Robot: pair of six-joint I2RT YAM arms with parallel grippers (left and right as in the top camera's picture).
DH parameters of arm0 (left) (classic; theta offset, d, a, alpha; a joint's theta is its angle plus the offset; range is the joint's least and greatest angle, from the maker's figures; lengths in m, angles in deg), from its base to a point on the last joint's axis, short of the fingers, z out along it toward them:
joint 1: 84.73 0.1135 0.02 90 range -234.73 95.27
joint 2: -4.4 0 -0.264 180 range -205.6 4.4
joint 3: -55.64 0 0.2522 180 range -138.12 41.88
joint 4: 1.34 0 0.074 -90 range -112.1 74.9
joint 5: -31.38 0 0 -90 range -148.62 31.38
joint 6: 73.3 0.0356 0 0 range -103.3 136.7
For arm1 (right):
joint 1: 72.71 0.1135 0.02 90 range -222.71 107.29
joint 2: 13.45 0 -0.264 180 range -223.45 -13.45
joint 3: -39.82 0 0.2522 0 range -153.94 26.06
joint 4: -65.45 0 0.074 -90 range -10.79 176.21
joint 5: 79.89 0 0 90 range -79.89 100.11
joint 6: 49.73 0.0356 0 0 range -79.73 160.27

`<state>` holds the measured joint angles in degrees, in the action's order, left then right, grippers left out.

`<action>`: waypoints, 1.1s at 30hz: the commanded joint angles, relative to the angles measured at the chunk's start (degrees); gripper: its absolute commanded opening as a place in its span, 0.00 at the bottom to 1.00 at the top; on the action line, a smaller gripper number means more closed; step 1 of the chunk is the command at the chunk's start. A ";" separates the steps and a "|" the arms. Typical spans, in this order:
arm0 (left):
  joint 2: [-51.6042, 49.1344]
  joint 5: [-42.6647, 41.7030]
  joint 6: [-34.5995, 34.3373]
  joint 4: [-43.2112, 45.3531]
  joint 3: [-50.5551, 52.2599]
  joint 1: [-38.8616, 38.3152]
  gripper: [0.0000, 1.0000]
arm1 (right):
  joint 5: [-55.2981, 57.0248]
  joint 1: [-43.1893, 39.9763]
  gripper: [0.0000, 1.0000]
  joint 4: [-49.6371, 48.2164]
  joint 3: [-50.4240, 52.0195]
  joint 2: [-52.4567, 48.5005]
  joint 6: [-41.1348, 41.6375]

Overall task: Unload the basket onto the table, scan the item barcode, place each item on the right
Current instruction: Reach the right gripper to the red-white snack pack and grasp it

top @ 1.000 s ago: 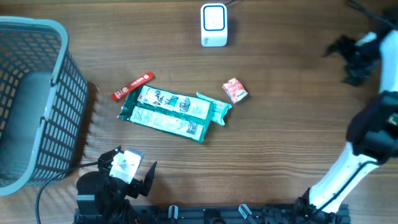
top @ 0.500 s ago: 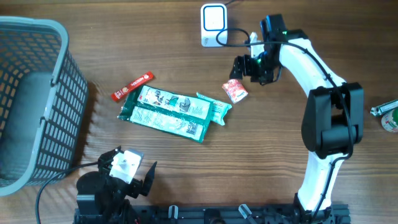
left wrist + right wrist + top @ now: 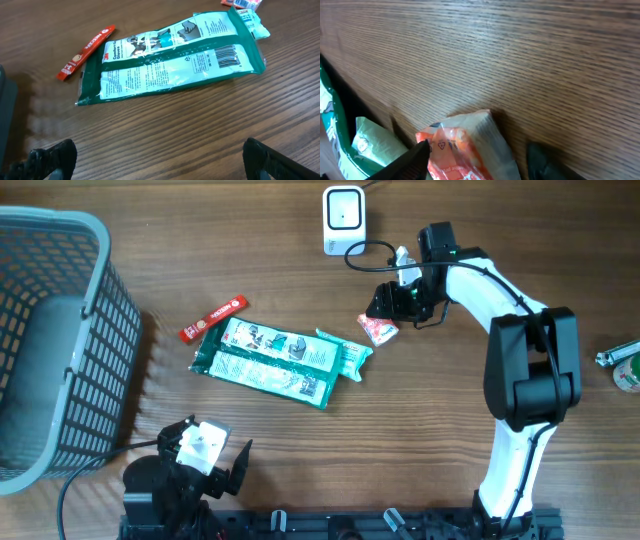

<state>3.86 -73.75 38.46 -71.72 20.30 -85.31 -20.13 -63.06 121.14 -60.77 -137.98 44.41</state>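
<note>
The small red packet [image 3: 460,150] lay directly between the right gripper's [image 3: 477,152] spread jaws, one finger each side, apparently not yet pinched.

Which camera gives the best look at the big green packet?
The left wrist view: the green packet lies across the upper middle of the frame, print and barcode facing up. Overhead shows it whole but small; the right wrist view catches only a green edge.

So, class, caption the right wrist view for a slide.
Right hand straddles a small orange packet on the wooden table.
</note>
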 commanded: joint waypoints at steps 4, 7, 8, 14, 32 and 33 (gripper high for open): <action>0.15 -0.90 0.31 -0.02 0.28 0.37 1.00 | 0.15 0.13 0.44 0.39 0.33 -3.63 -1.11; 0.15 -0.92 0.31 -0.02 0.28 0.37 1.00 | 0.17 0.13 0.34 0.24 0.68 -3.63 -1.16; 0.15 -0.90 0.31 -0.02 0.28 0.37 1.00 | 0.15 0.13 0.28 0.09 1.05 -3.63 -1.16; 0.15 -0.92 0.31 -0.02 0.28 0.37 1.00 | -8.24 -1.14 0.04 5.51 1.18 -3.63 -0.50; 0.15 -0.92 0.31 -0.02 0.28 0.37 1.00 | -59.36 -0.50 0.05 21.97 0.48 -3.63 0.33; 0.15 -0.90 0.31 -0.02 0.28 0.37 1.00 | -60.11 0.63 0.05 21.97 0.48 -3.63 0.37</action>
<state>3.86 -73.75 38.46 -71.72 20.30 -85.29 -72.76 -65.92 143.02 -60.37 -140.75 45.13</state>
